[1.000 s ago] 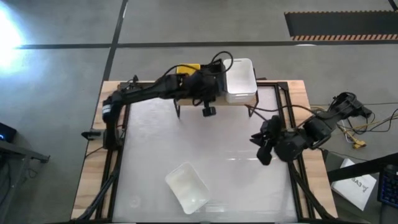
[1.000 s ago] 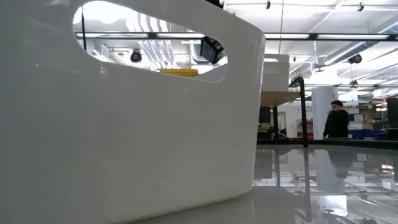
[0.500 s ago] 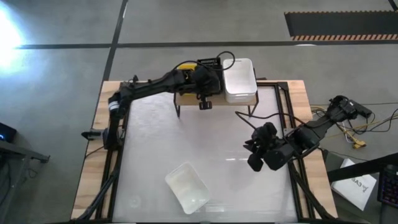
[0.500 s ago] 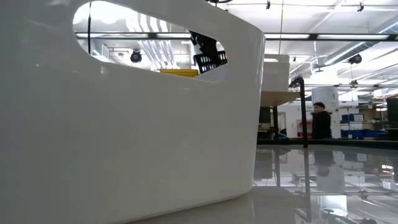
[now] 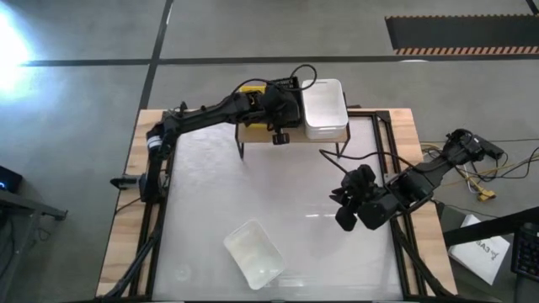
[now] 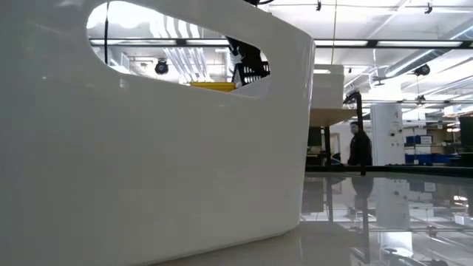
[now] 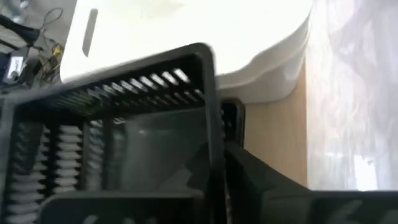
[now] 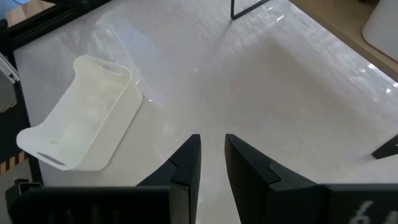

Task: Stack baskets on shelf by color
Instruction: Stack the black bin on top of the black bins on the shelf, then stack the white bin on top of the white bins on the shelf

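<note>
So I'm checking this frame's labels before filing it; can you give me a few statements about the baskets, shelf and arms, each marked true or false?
1. A white basket lies on the table, away from the shelf. True.
2. The left gripper is over the shelf with a black basket at its fingers. True.
3. The right gripper holds a yellow basket. False: it holds nothing and hangs over bare table.
4. The shelf is bare. False: a white basket and a yellow basket sit on it.
5. A person stands in the room beyond the table. True.
</note>
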Tool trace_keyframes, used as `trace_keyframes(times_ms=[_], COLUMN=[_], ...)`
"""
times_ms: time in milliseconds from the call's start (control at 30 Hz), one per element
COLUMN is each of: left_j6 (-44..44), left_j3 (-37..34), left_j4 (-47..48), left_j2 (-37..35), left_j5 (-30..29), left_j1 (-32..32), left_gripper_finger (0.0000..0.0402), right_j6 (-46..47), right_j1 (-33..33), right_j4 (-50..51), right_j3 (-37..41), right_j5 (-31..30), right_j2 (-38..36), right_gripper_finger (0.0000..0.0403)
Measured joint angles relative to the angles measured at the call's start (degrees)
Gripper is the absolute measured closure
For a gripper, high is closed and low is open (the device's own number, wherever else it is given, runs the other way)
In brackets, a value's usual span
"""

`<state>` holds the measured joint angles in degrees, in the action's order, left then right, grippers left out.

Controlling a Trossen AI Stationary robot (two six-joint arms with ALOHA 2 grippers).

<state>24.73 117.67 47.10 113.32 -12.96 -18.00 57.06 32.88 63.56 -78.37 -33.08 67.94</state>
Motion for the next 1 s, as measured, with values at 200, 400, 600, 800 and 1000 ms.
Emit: trace_keyframes(times_ms=[200,400,600,800,1000], left_j6=[0.8,3.0,5.0,4.3,-5.9], left_j3=[0.0,0.0,-1.0,-1.5,1.7], left_j4=[-0.3,-0.5,-2.7,-2.5,1.2], left_j2=[0.0,0.0,0.0,-0.2,-4.5], left_j5=[1.6,-0.3,-5.1,-5.0,0.5], left_j1=[-0.5,-0.7,-0.9,-0.6,-0.6], left_gripper_finger=[0.0302,0.0252,0.0246,0.0246,0.0246], right_j6=[0.0,-0.1,-0.2,-0.2,-0.8], right_j1=[0.0,0.0,0.1,0.2,0.2], right_j4=[0.0,0.0,0.0,0.0,0.0], right_j3=[0.0,0.0,0.0,0.0,0.0], right_j5=[0.0,0.0,0.0,0.0,0.0], right_j2=[0.0,0.0,0.0,0.0,0.0], right_gripper_finger=[0.0337,0.0337,0.0337,0.0337,0.0337])
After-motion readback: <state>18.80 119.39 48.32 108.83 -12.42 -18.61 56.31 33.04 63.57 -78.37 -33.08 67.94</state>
